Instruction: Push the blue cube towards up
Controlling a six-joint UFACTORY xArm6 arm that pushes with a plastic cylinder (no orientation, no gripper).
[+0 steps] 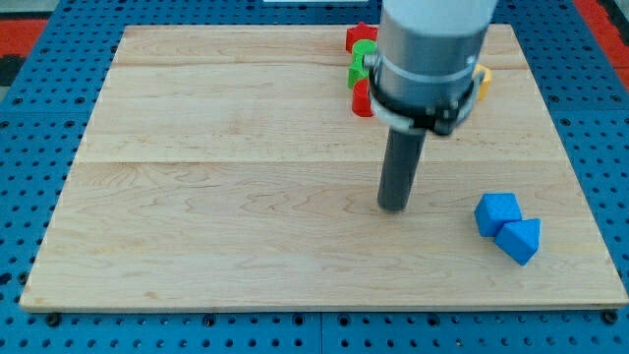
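Note:
A blue cube (496, 212) lies on the wooden board (216, 197) at the view's lower right. A second blue block (520, 240), wedge-like, touches it on its lower right. My tip (394, 206) rests on the board to the left of the blue cube, about a hundred pixels away, not touching it. The arm's grey body (432, 54) rises above the rod and hides part of the board's top.
At the view's top, partly hidden by the arm, are a red block (360, 37), a green block (362, 63), another red block (362, 98) and a yellow block (483, 81). A blue perforated base (39, 108) surrounds the board.

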